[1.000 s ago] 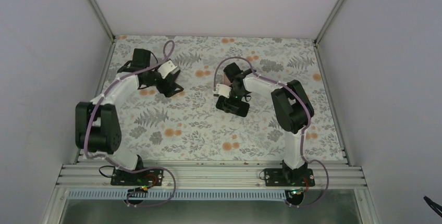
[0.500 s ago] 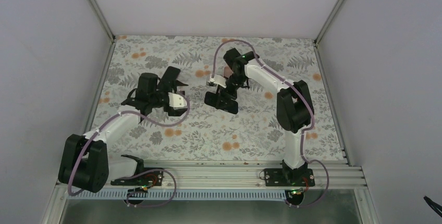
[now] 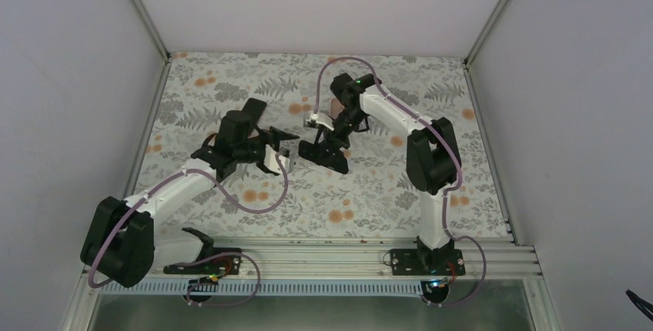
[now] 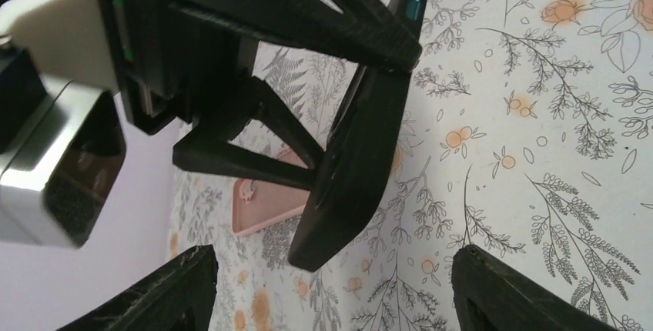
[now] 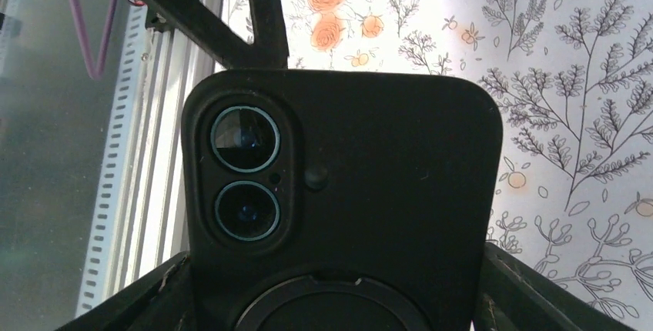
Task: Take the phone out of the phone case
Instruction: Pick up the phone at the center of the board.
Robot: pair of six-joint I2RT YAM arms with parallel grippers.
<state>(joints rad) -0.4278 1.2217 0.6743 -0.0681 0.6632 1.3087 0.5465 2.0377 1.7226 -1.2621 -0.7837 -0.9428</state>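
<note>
My right gripper (image 3: 329,140) is shut on a black phone (image 3: 322,154) and holds it tilted above the table. In the right wrist view the phone (image 5: 370,192) fills the frame between my two fingers, its back showing two lenses and a ring. The pale pink phone case (image 4: 266,206) lies flat on the table behind the phone. It shows only as a small pink patch (image 3: 336,107) beside the right wrist in the top view. My left gripper (image 3: 279,148) is open and empty, just left of the phone. Its fingertips (image 4: 173,292) straddle the phone's lower end (image 4: 354,169).
The table (image 3: 231,77) has a floral cloth. An aluminium rail (image 3: 308,258) runs along the near edge. White walls close in the left, right and back sides.
My left arm has swung right and slightly back until its open gripper is next to the phone. My right gripper has carried the phone slightly left and tilted it more.
</note>
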